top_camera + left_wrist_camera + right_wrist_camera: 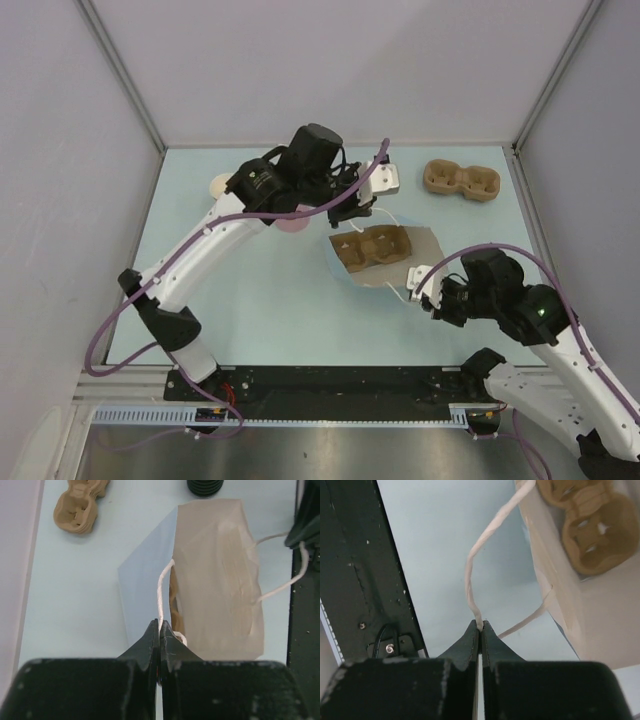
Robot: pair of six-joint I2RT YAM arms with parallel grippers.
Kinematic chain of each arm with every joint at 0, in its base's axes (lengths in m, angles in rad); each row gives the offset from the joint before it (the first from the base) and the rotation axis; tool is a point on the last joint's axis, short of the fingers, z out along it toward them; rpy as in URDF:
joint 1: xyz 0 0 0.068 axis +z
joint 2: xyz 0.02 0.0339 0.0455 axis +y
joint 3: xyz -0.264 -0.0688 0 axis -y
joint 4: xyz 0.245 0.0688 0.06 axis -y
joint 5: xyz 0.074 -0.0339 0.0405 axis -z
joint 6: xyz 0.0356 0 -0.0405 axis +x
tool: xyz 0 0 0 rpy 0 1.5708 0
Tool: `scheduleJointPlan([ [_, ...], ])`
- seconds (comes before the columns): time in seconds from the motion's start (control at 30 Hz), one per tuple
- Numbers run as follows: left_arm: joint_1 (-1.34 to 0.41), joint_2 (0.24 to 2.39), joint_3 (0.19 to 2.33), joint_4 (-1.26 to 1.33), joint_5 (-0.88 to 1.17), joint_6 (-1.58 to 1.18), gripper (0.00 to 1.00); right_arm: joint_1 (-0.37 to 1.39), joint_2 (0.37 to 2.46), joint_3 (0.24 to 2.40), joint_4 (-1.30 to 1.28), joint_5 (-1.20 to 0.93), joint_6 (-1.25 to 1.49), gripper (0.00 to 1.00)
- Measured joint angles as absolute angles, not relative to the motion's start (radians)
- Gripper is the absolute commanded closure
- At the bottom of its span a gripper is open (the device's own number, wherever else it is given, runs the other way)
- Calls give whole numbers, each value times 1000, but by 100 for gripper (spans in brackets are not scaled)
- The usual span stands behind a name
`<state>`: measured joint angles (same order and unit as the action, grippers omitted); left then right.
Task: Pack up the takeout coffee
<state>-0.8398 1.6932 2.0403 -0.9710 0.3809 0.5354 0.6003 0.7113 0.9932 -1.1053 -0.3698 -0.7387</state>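
Both closed: left hand (159,630), right hand (480,626) each pinching bag handle (161,592).

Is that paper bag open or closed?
The bag is open: left gripper and right gripper hold its handles apart; a cup carrier shows inside.

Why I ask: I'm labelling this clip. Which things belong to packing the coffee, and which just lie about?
In the job: bag; carrier inside it; left gripper, shut on far handle; right gripper, shut on near handle. The coffee: not in view.
Lying about: second carrier; pink thing half under the left arm; cream round thing.
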Motion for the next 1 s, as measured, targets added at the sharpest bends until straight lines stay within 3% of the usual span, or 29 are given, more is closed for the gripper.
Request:
scheduleJointPlan([
  [0.53, -1063, 1664, 1946, -1005, 377, 534, 100, 601, 620, 813, -1103, -228, -794, 100],
  [1.0, -1074, 1747, 1953, -998, 348, 521, 100, 603, 550, 712, -1078, -123, -839, 100],
])
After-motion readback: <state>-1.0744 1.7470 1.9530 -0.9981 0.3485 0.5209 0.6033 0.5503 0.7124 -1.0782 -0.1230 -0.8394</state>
